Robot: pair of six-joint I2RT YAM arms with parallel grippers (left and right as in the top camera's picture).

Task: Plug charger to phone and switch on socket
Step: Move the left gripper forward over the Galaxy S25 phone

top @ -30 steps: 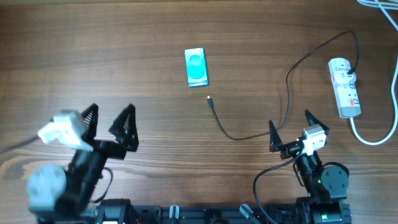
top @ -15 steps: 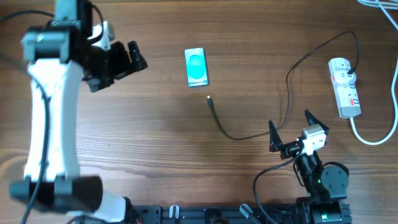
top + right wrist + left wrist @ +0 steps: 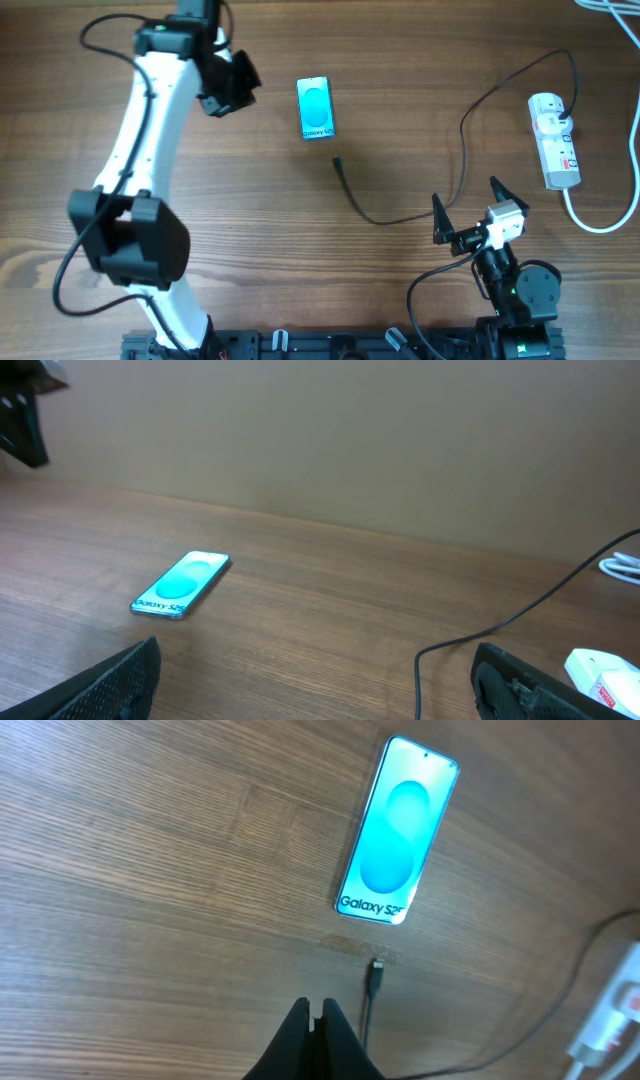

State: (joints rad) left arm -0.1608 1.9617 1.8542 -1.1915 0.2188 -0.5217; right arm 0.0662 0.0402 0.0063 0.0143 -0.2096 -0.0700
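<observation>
1. While the left claw (image 3: 313, 1012) hovers with its tips pressed together on nothing, it would have to spread before dropping onto anything.
2. At its 1 to 2 o'clock in the wrist view lies the connector tip of the charger (image 3: 376, 975). It is just short of the lettered end of the phone (image 3: 397, 830) and not touching it.
3. A good grip is probably just behind the tip, in line with the phone's length, pushing low. The phone lies loose on the tabletop (image 3: 300, 250) and may skid.
4. The right claw (image 3: 468, 205) is spread wide and empty at 5 o'clock, and the socket (image 3: 555, 140) lies at the 3 o'clock edge.
5. The phone's port is unseen, the switch position is too small to read, and the socket is cropped in both wrist views.
</observation>
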